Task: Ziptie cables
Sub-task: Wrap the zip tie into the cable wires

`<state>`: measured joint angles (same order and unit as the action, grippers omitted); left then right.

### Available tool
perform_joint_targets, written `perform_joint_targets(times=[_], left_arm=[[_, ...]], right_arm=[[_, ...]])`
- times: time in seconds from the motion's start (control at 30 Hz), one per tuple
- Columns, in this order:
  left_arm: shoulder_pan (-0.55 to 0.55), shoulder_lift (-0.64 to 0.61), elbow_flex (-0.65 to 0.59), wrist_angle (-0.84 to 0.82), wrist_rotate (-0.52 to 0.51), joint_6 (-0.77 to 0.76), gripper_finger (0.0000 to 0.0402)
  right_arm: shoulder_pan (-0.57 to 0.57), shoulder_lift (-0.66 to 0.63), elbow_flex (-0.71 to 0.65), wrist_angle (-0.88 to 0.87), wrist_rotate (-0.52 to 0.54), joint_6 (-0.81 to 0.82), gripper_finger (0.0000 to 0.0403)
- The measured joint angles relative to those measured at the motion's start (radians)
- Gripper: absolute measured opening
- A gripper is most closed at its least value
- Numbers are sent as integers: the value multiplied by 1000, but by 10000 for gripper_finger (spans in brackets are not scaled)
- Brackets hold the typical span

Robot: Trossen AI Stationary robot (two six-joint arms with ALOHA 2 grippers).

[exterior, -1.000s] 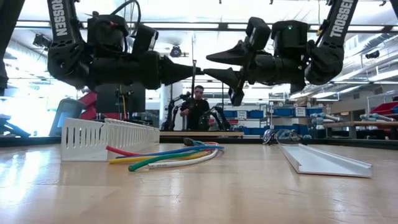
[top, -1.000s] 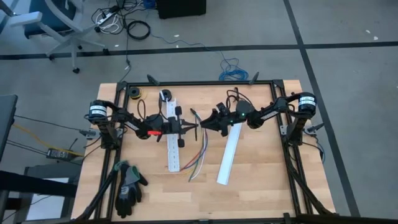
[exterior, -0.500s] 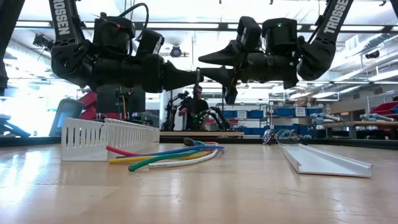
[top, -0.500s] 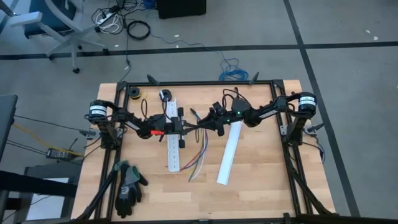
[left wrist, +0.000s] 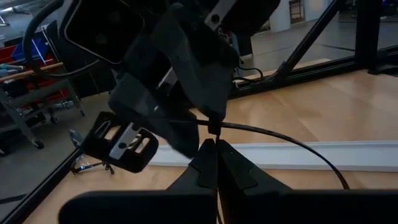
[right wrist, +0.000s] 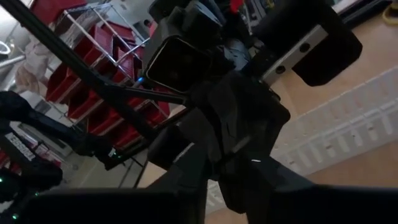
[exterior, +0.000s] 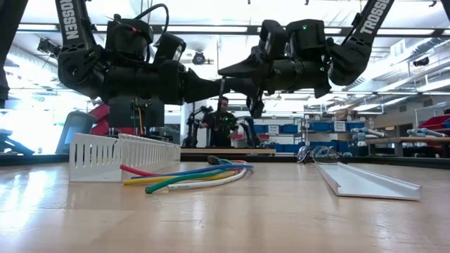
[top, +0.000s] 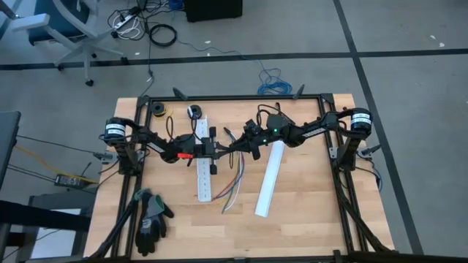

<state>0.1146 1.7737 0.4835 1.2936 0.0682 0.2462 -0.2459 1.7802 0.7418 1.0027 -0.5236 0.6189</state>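
Observation:
The cables (top: 234,183), a loose bundle of coloured wires, lie flat on the wooden table near its middle; the low view shows them too (exterior: 190,176). Above them my left gripper (top: 221,150) is shut on a thin dark zip tie (left wrist: 280,135), which curves away from its fingertips. My right gripper (top: 241,146) faces it tip to tip from the table's right. It is open by a narrow gap, one finger (left wrist: 186,68) on each side of the zip tie. Whether they touch it cannot be told. My left gripper pinches the zip tie at a small dark block on the strip (left wrist: 213,130) between its two fingertips. The fingers point level from the table's left and lie across the strip. The zip tie is lifted clear of the table, and its free length bows away to one side.
A white perforated strip (top: 203,164) lies left of the cables and a plain white channel (top: 268,179) to their right. Dark gloves (top: 151,219) lie at the near left and two small rolls (top: 157,109) at the far edge. A person (exterior: 223,119) stands beyond the table.
My right gripper has moved toward the table's left, up to my left gripper's tips, and the gap between its fingers has narrowed. They now stand about the zip tie. My left gripper has kept the zip tie in place.

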Motion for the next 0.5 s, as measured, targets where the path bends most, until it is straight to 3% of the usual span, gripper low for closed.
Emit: perform_joint_targets(times=[0.13, 0.4, 0.5], left_arm=[[0, 0, 0, -1, 9, -19, 1], [-33, 0, -1, -19, 15, -18, 1], [-40, 0, -1, -42, 15, -18, 1]], right_arm=[[0, 0, 0, 14, 3, -56, 7], [-56, 0, 0, 20, 118, -82, 0], [-79, 0, 0, 20, 116, -78, 0]])
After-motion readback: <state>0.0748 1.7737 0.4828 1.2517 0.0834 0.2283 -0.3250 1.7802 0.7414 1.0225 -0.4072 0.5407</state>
